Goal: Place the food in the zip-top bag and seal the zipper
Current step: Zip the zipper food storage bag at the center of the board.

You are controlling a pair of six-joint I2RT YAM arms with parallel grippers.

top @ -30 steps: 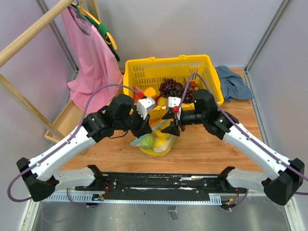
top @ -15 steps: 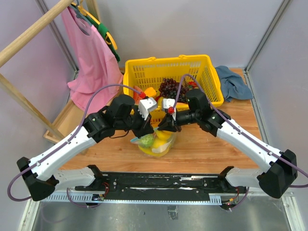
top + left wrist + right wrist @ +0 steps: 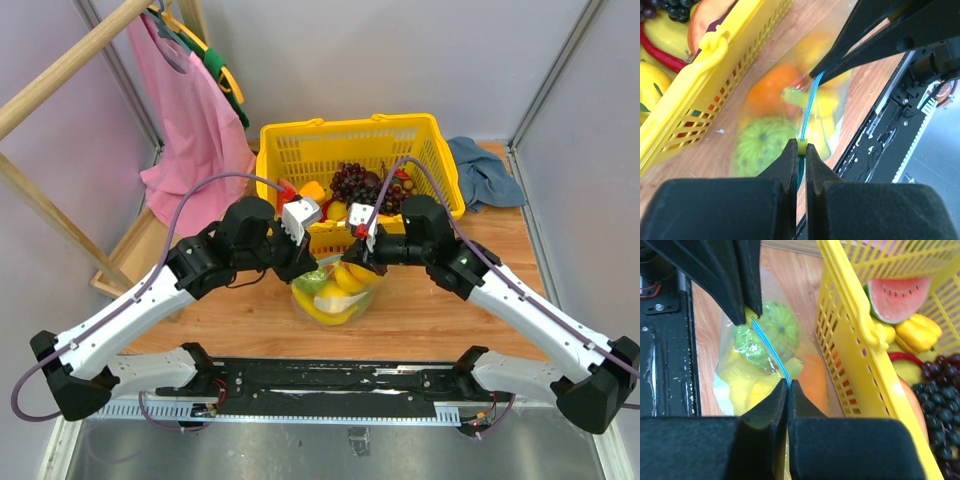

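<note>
Bag (image 3: 335, 302) sits at frame center, just in front of basket (image 3: 300, 150), its mouth hidden under the arms. The left gripper (image 3: 801, 148) and right gripper (image 3: 788, 384) are each clamped tight on zipper (image 3: 810, 105). Fruit (image 3: 759, 147) inside, blurred.

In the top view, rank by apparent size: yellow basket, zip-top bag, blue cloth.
1. yellow basket, clearly largest.
2. zip-top bag and blue cloth look about alike; the bag is partly hidden, so no ranking.
</note>
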